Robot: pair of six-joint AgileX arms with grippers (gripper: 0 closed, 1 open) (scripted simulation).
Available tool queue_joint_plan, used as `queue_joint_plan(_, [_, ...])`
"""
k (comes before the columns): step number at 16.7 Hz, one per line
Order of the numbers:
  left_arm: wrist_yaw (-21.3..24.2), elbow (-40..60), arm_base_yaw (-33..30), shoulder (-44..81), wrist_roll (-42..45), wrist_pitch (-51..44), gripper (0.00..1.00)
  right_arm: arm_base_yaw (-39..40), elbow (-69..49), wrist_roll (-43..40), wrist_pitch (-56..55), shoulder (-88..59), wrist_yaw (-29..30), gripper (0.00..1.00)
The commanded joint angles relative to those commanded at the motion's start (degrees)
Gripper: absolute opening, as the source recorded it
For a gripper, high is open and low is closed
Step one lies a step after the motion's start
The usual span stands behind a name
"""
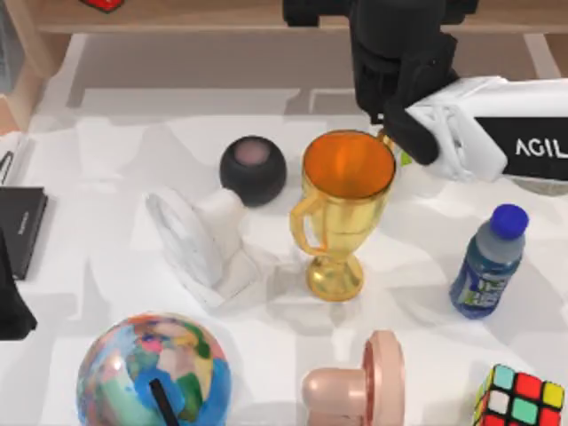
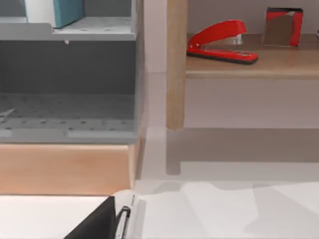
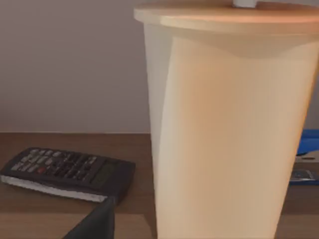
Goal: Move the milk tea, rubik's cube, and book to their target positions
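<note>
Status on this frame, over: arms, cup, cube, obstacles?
Right gripper up at the far shelf, milk tea close in front of it, jaws unclear. Left arm parked at table's left edge. Rubik's cube on the table, near right. Calculator beside the cup.

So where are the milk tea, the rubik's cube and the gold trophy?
milk tea (image 3: 224, 134): right wrist view, middle of the cup's side.
rubik's cube (image 1: 522, 399): top view, its top face.
gold trophy (image 1: 335, 277): top view, its base.

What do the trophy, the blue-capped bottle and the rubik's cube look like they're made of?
Trophy: probably polished gold metal or plated plastic, given its bright highlights.
Bottle: likely clear plastic, since the blue shows through under a printed label.
Rubik's cube: seemingly hard plastic, a black frame with flat coloured squares.
</note>
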State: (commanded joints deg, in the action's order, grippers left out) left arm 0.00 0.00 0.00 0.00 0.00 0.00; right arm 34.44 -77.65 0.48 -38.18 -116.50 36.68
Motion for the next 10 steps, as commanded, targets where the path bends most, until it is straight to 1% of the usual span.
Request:
queue_joint_plan(5, [0.00,0.00,0.00,0.00,0.00,0.00,1.00,-0.43,-0.62,0.02,0.37,-0.44,-0.34,1.00])
queue_joint_plan(10, [0.00,0.00,0.00,0.00,0.00,0.00,1.00,-2.53,-10.68,-0.10,3.77,-6.80,-2.44,1.00])
